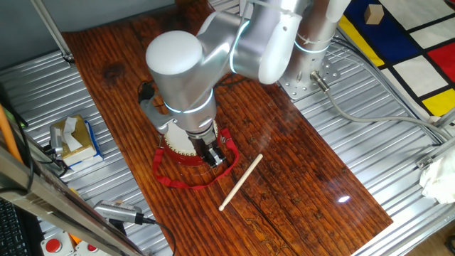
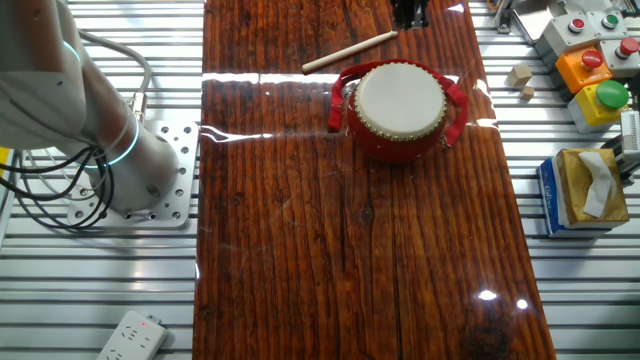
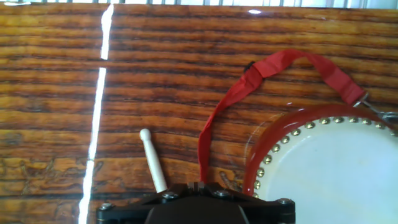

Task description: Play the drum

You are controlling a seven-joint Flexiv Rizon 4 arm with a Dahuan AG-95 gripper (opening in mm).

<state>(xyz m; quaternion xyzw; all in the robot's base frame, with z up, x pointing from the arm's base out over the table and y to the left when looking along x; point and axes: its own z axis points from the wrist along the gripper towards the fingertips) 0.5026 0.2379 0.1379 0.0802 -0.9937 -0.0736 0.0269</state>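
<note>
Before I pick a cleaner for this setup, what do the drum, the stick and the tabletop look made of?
Drum: glossy red shell, probably lacquered wood or plastic; matte cream head, skin-like; brass-coloured studs; red woven-looking fabric strap.
Stick: pale bare wood, apparently unvarnished.
Tabletop: dark reddish wood grain under a glossy coat, judging by the lamp glare; possibly laminate.

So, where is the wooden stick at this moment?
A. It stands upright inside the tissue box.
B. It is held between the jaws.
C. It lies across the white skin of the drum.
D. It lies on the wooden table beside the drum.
D: the stick lies flat on the table, apart from the drum; nothing holds it.
</note>
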